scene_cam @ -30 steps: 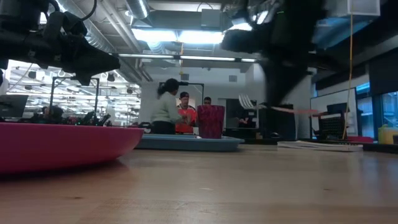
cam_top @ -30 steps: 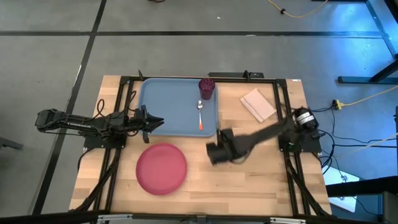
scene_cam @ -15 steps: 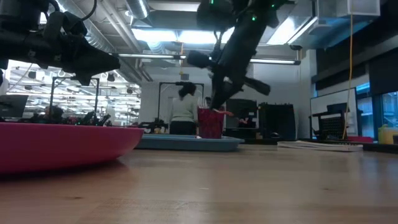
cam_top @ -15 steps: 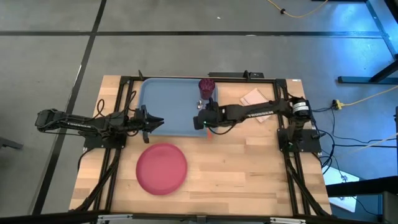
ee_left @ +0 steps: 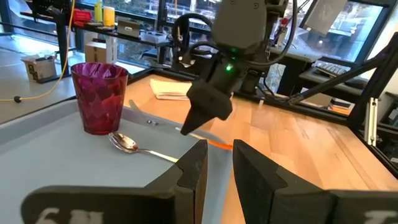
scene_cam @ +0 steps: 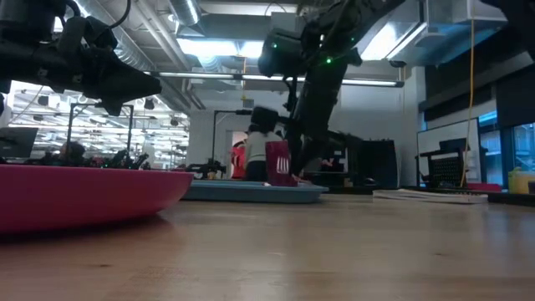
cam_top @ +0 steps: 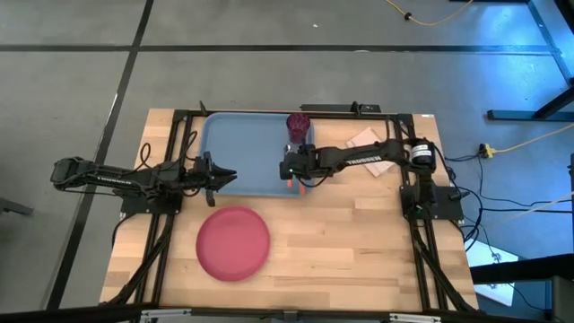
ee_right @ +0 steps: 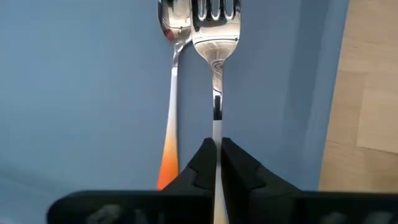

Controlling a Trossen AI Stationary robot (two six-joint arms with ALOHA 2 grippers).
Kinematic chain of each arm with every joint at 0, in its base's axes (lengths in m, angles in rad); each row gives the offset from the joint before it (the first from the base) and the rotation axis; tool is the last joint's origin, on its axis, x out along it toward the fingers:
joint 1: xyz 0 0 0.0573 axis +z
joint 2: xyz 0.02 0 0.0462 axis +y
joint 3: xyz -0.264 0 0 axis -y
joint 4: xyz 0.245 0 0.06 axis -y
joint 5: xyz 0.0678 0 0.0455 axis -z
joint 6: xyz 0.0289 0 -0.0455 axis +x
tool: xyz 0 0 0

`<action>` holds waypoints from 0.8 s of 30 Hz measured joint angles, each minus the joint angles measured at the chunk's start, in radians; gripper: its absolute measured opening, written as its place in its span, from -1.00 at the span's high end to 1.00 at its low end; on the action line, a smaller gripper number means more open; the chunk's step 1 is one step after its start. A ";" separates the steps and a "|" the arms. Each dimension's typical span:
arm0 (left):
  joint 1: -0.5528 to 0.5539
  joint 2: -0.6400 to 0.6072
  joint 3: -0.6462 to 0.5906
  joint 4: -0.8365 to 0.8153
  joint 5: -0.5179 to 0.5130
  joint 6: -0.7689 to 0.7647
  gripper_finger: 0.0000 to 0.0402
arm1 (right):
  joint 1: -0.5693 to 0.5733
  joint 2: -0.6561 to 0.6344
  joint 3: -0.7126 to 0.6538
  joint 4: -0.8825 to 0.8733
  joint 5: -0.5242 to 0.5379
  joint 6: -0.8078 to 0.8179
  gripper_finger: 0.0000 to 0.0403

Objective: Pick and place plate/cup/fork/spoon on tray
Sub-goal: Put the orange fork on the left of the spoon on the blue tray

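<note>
right tool (cam_top: 289, 170): at 3 o'clock side of the tray (cam_top: 238, 157), low over its floor, inside the right rim; pressed together on the fork (ee_right: 214, 37), pinching the thin shaft well behind the head
fork: held over the tray floor, tines pointing ahead of the tool, lying parallel to the spoon (ee_right: 173, 74) and just beside it; touching the tray or not, cannot tell
spoon: flat on the tray, bowl toward the cup (cam_top: 298, 126), orange handle toward 6 o'clock
cup: upright on the tray near its 1 o'clock corner, just beyond the spoon's bowl
plate (cam_top: 233, 242): on the bare wooden surface (cam_top: 359, 251) at 6 o'clock of the tray, well apart from it, not yet placed
left tool (cam_top: 224, 176): waiting at the 9 o'clock edge of the tray; fingers (ee_left: 258, 171) spread a little, holding nothing
napkin (cam_top: 372, 148): on the surface at 3 o'clock of the tray, partly under the right arm
step in hand: likely setting the fork down beside the spoon
risk, release: letting go from too high could bounce the fork onto the spoon or against the rim
risk, neighbours: drifting sideways could nudge the spoon; pushing forward could tip the cup
risk, grip: narrow pinch on a slick shaft, so the fork could swivel and land crooked
risk, rim: handle end close to the tray's edge, so a short placement could leave it propped on the rim
</note>
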 joint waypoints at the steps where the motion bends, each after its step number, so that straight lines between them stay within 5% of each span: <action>1: 0.000 0.000 0.000 0.000 0.000 0.000 0.66 | -0.006 0.002 0.000 0.000 -0.004 -0.001 0.94; 17: 0.000 0.000 0.000 -0.001 0.002 -0.002 0.66 | -0.035 0.008 0.000 -0.001 -0.008 -0.032 0.92; 24: 0.000 0.000 0.000 -0.001 0.002 -0.002 0.66 | -0.044 0.016 0.000 -0.009 -0.017 -0.032 0.72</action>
